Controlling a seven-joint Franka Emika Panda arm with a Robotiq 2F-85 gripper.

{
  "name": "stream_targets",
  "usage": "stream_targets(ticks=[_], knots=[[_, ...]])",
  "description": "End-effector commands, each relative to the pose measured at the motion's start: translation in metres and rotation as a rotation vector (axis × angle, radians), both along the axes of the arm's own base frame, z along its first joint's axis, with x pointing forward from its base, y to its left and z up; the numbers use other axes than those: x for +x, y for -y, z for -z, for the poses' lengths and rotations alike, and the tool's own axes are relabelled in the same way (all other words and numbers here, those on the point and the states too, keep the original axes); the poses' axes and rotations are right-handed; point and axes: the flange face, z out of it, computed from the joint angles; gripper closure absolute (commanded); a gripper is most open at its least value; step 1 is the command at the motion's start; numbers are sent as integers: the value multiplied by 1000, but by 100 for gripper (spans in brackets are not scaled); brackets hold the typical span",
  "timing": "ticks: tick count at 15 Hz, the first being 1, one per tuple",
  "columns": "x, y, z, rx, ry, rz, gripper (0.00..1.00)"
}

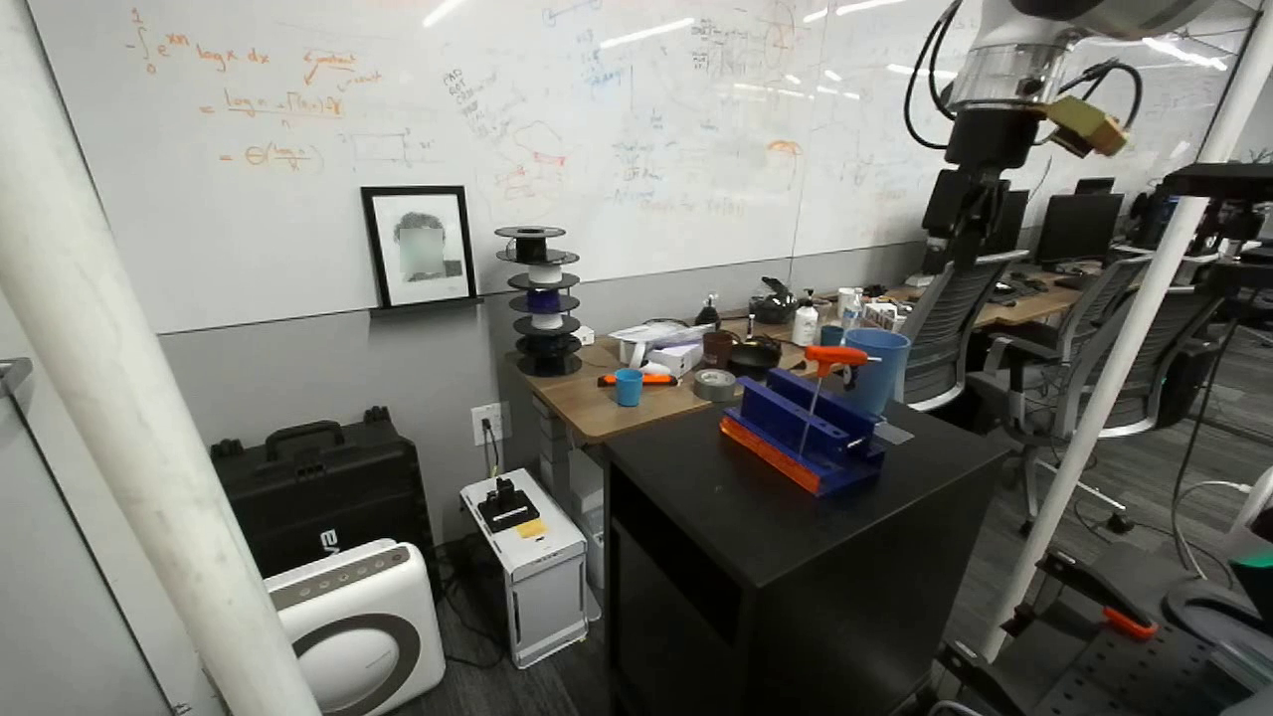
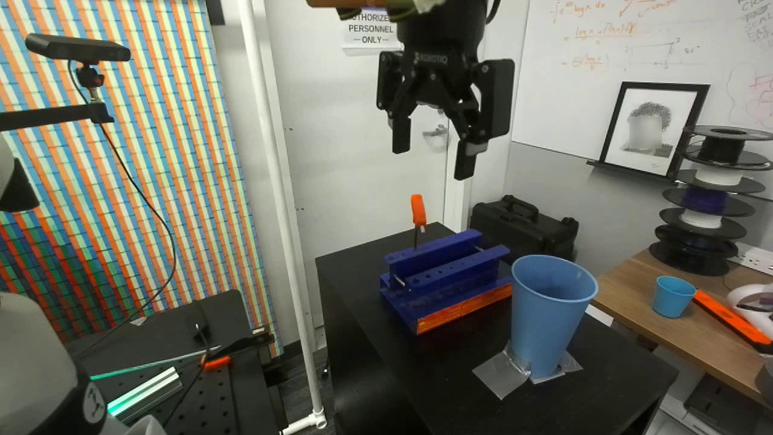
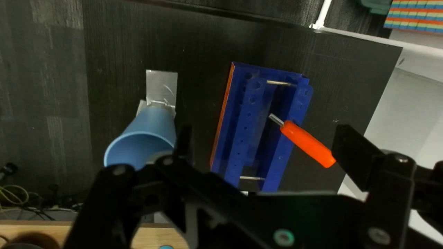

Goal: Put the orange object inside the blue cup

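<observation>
The orange object is a tool with an orange handle [image 1: 835,355] and a thin metal shaft, standing upright in the dark blue rack [image 2: 447,266]. Its handle shows in an exterior view [image 2: 418,209] and in the wrist view [image 3: 308,143]. The blue cup [image 2: 549,320] stands upright on the black cabinet top beside the rack, taped at its base. It also shows in an exterior view [image 1: 880,368] and the wrist view [image 3: 148,128]. My gripper [image 2: 433,158] is open and empty, high above the rack and apart from tool and cup.
The rack has an orange strip [image 2: 462,309] along its lower edge. A wooden desk [image 2: 634,302] beside the cabinet [image 1: 696,477] holds a smaller blue cup [image 2: 673,296], an orange knife [image 2: 731,317] and a stack of spools [image 1: 545,298]. A white pole [image 1: 1104,398] stands near the cabinet.
</observation>
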Motion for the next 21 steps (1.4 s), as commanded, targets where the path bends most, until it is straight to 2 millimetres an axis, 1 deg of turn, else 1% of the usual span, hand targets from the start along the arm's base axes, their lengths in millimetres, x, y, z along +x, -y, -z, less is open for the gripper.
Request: stream_targets(ticks=[1, 4, 5, 9, 11, 15, 18, 21], knots=[[50, -9, 14, 6, 14, -199, 0], [73, -23, 28, 34, 17, -361, 0], [79, -30, 31, 48, 14, -415, 0], [93, -57, 43, 101, 8, -628, 0], [95, -67, 50, 115, 3, -737, 0], [97, -83, 72, 102, -24, -912, 0], [94, -96, 85, 89, -39, -994, 0], [90, -104, 96, 54, -51, -1033, 0]])
